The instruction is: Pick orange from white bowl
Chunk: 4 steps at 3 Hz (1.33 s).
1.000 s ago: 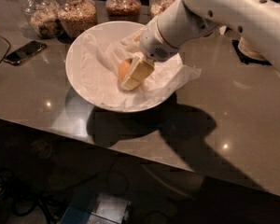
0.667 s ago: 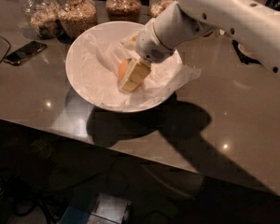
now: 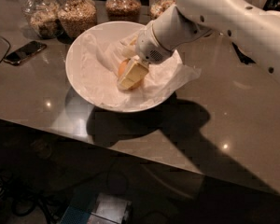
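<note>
The orange (image 3: 123, 68) lies in the middle of the white bowl (image 3: 70, 71), on crinkled white paper (image 3: 179, 76) that spills over the bowl's right rim. My gripper (image 3: 130, 76) reaches down into the bowl from the upper right on the white arm (image 3: 214, 13). It straddles the orange, with one cream-coloured finger (image 3: 133, 73) lying across the front of the fruit and the other hidden behind it. Only the orange's left side and lower edge show. The jaws are part open at the orange, which sits low in the bowl.
Several glass jars (image 3: 77, 13) of grains stand in a row along the back of the brown table (image 3: 233, 120). A dark phone (image 3: 24, 52) lies at the left. The table's front edge (image 3: 130, 146) runs just below the bowl, with floor and cables beneath.
The gripper and orange stay in nearly the same place in the bowl. The upper arm has shifted slightly.
</note>
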{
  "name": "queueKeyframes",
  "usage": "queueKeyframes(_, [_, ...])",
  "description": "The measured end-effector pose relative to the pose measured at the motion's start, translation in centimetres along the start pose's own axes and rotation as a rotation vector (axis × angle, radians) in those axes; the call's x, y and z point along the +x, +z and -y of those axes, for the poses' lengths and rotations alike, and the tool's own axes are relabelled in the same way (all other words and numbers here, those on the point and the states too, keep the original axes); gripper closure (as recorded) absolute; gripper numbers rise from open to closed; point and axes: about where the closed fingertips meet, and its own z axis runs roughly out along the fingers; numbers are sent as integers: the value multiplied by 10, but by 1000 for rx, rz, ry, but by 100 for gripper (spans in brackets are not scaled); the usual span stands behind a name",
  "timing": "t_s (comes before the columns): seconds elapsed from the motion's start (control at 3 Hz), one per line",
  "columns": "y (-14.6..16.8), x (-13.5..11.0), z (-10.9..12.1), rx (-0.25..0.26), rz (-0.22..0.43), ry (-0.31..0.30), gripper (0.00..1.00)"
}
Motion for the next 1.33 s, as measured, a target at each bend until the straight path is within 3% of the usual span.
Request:
queueKeyframes(0.67, [16,30,0,8,7,78,21])
queueKeyframes(1.0, [19,36,3,19,9,84,17])
queueKeyframes(1.33, [21,45,2,27,7,107,27])
